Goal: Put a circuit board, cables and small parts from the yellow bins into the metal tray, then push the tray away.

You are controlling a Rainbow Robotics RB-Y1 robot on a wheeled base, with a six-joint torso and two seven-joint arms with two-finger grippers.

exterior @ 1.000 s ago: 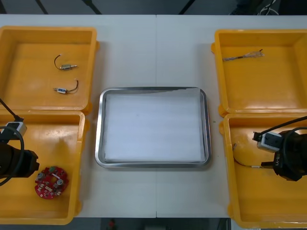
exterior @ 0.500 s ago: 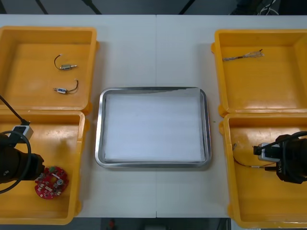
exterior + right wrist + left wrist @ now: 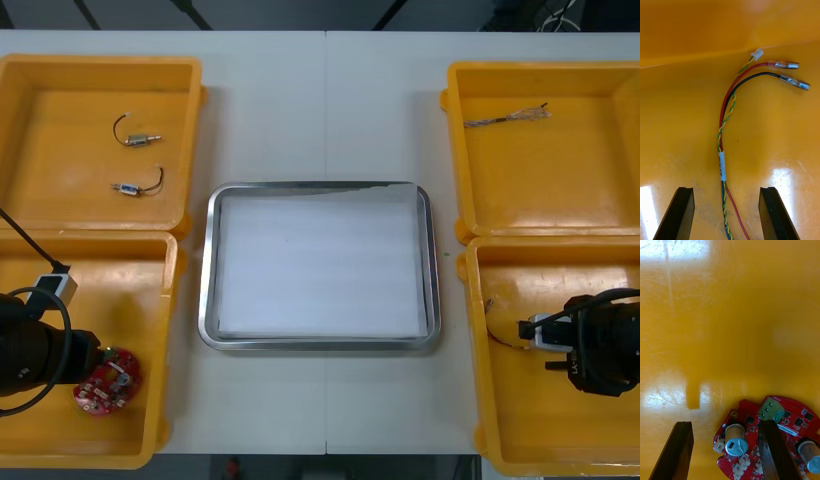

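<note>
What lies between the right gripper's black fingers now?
The red, black and twisted yellow-green cable bundle, lying on the yellow bin's floor; the open right gripper straddles it, seen in the right wrist view.
</note>
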